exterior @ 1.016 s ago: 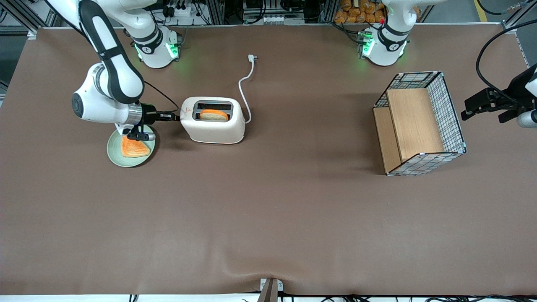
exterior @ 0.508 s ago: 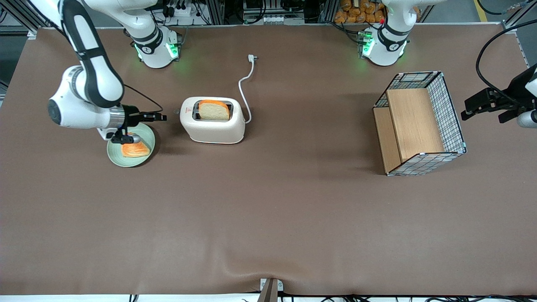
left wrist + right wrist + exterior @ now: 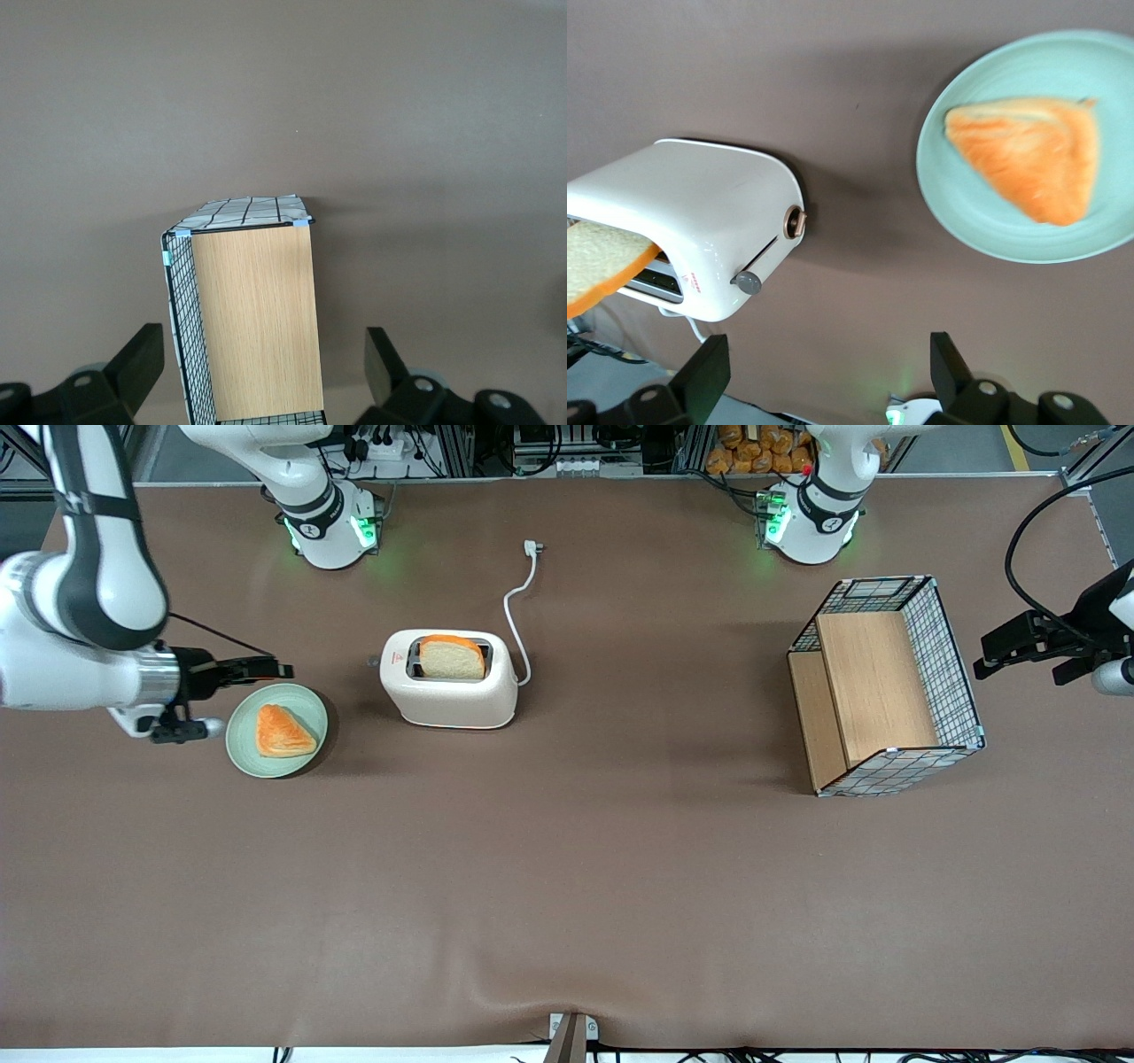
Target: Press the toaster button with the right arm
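— Pulled back, has it?
— Yes: the right arm's gripper [image 3: 282, 666] has withdrawn toward frame left, fingers spread, above the plate [image 3: 239, 748] edge.
— And the toaster [image 3: 449, 680]?
— Upper-centre-left, its button [image 3: 749, 282] pressed, bread [image 3: 452, 657] popped up.

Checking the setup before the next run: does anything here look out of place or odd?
The toaster is unplugged: its cord's plug lies loose on the table. A bread slice stands raised from the slot. The gripper hangs open above the plate's edge, away from the toaster button.

Glossy cream plastic toaster [image 3: 691, 226], matt brown tablecloth [image 3: 567, 886]
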Controlling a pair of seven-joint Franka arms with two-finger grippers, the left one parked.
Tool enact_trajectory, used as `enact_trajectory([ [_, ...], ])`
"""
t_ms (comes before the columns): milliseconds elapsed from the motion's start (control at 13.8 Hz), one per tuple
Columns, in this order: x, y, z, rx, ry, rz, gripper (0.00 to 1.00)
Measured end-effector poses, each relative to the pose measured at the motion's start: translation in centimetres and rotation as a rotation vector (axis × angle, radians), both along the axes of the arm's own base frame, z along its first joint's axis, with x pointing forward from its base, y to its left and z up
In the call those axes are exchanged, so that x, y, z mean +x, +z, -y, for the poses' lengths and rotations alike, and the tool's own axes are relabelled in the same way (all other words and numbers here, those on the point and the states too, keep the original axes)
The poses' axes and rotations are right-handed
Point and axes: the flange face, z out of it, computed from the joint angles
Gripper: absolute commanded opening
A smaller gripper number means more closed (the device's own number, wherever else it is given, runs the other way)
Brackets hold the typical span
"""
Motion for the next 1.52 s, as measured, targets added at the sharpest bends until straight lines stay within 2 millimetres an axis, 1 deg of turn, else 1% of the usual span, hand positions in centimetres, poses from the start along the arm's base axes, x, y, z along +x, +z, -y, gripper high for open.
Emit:
enact_trajectory([
  [73, 0.9, 1.6, 0.4, -0.026, 0.015, 0.027, 1.00],
  [145, 1.9, 3.7, 0.8, -0.058, 0.028, 0.067, 1.00],
  [290, 4.1, 9.1, 2.0, -0.122, 0.043, 0.158, 1.00],
  [435, 5.3, 14.2, 3.1, -0.156, 0.045, 0.209, 1.00],
  [581, 6.1, 17.9, 3.6, -0.199, 0.061, 0.234, 1.00],
  [653, 6.5, 19.7, 3.5, -0.234, 0.078, 0.250, 1.00],
  [726, 6.7, 21.4, 2.9, -0.258, 0.098, 0.268, 1.00],
  [871, 6.4, 24.4, 1.3, -0.272, 0.117, 0.309, 1.00],
  [944, 6.1, 25.7, 1.1, -0.280, 0.100, 0.327, 1.00],
  [1089, 4.8, 27.8, 1.4, -0.302, 0.020, 0.339, 1.00],
  [1234, 3.4, 29.1, 1.7, -0.316, -0.051, 0.341, 1.00],
  [1379, 2.3, 28.9, 1.9, -0.318, -0.081, 0.370, 1.00],
  [1524, 0.7, 27.7, 1.9, -0.315, -0.095, 0.391, 1.00],
])
